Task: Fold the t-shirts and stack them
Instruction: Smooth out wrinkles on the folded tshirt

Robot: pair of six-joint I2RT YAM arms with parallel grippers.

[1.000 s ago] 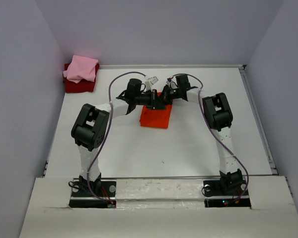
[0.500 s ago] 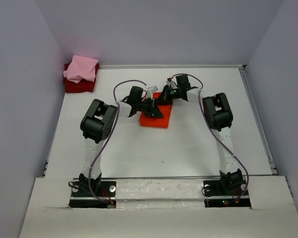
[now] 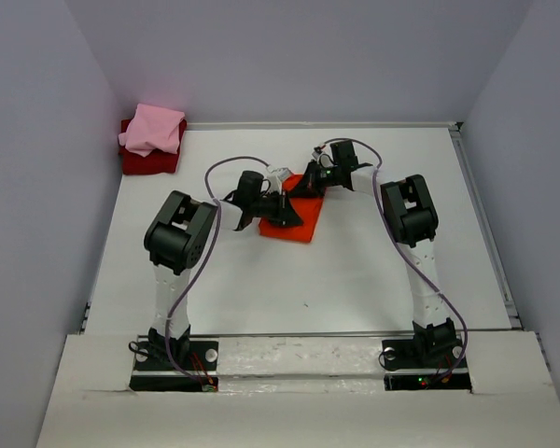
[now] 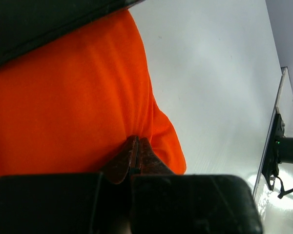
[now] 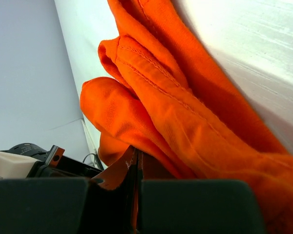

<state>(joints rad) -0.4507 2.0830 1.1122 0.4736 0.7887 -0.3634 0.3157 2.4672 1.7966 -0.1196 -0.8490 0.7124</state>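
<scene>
Left hand (image 4: 135,141) pinches orange shirt (image 3: 299,227) at its 6 o'clock edge, right hand (image 5: 136,156) pinches its 12 o'clock edge, mid-bench (image 3: 355,271); pink shirt (image 3: 154,129) sits on dark red shirt (image 3: 149,165), 10 o'clock corner.

The plain bright orange-red t-shirt (image 3: 306,225) is standing out against the white tabletop (image 3: 355,271), with a light pink t-shirt (image 3: 153,129) and a dark red t-shirt (image 3: 149,162) showing plain at ten o'clock.
</scene>
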